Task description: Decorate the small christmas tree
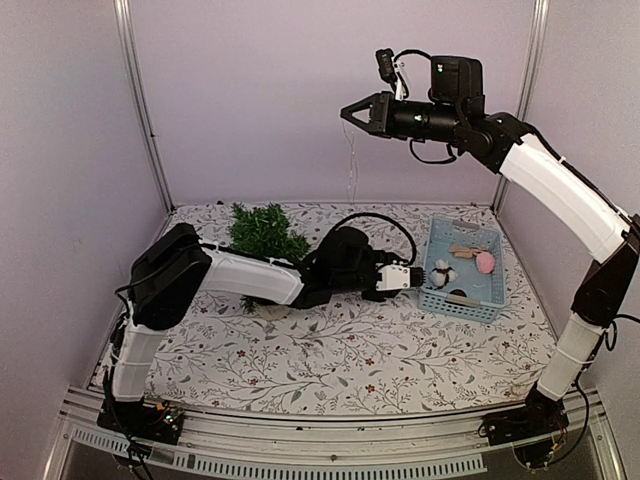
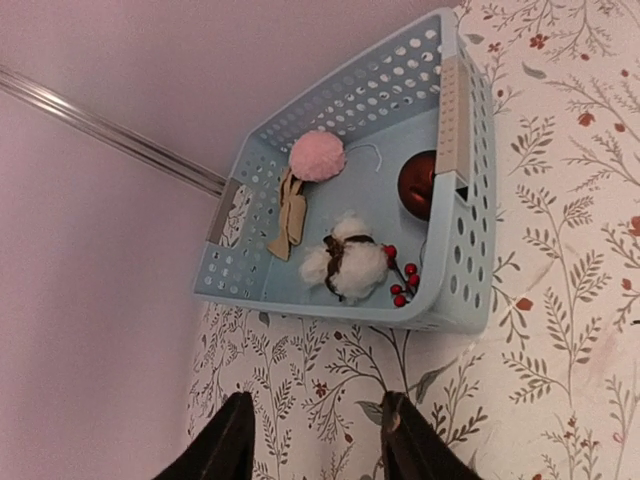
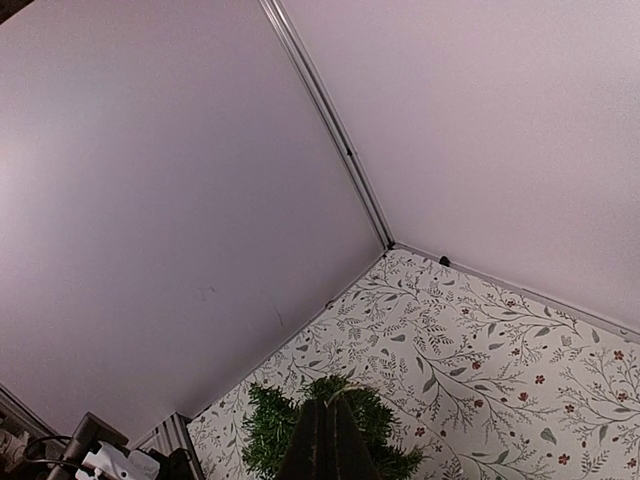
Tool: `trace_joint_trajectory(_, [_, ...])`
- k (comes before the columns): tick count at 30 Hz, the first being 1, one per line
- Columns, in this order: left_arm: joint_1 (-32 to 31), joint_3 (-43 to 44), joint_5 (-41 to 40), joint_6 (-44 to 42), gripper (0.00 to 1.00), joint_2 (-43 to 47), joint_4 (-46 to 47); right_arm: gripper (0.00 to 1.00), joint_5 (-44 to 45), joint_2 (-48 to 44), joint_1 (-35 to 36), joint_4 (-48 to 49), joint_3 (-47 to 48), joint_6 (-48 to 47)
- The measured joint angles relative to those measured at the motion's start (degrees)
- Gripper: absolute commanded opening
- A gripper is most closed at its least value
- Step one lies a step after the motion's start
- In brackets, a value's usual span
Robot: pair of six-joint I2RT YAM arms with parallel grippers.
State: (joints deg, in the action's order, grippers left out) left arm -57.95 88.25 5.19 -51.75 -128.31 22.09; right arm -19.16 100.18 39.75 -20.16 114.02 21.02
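Observation:
The small christmas tree [image 1: 265, 232] stands at the back left of the table, its lower part hidden behind my left arm; the right wrist view shows its green top [image 3: 262, 432] below the fingers. My left gripper [image 1: 418, 278] lies low next to the blue basket [image 1: 490, 285], open with only tablecloth between its fingers [image 2: 236, 440]. The basket [image 2: 455, 300] holds a pink pompom [image 2: 317, 156], a white cotton ornament [image 2: 345, 265], red berries [image 2: 402, 282], a dark red ball [image 2: 418, 183] and a tan piece [image 2: 290, 215]. My right gripper [image 1: 345, 112] is raised high, shut on a thin pale string [image 3: 346, 392].
The floral tablecloth [image 1: 340, 350] covers the table. Pale walls with metal corner posts [image 1: 140, 110] enclose it on three sides. The left arm's black cable [image 1: 385, 222] loops above its wrist.

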Motion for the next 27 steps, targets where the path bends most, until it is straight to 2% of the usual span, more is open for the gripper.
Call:
trace_joint_trajectory(1, [0.0,0.0,0.3,0.2,0.15,-0.2,0.2,0.0,-0.1,-0.1,0.0,0.1,-0.2,0.0])
trace_joint_trajectory(3, [0.0,0.0,1.4,0.8,0.0,-0.3,0.5,0.0,-0.4,-0.2,0.1,0.2,-0.4,0.2])
trace_joint_trajectory(13, [0.0,-0.2,6.0,2.3,0.0,-0.1,3.1,0.0,-0.8,-0.2,0.1,1.0,-1.2,0.6])
trace_joint_trajectory(17, [0.0,-3.3,6.2,2.8,0.0,1.4,4.8,0.0,-0.4,-0.2,0.1,1.0,-1.4,0.5])
trace_joint_trajectory(22, [-0.5,-9.7,5.8,3.6,0.0,7.2,6.0,0.0,1.9,-0.7,-0.2,1.2,-3.4,-0.6])
trace_joint_trajectory(27, [-2.0,-16.0,5.5,5.0,0.0,17.2,6.8,0.0,2.7,-2.3,-2.8,2.3,-10.6,-0.7])
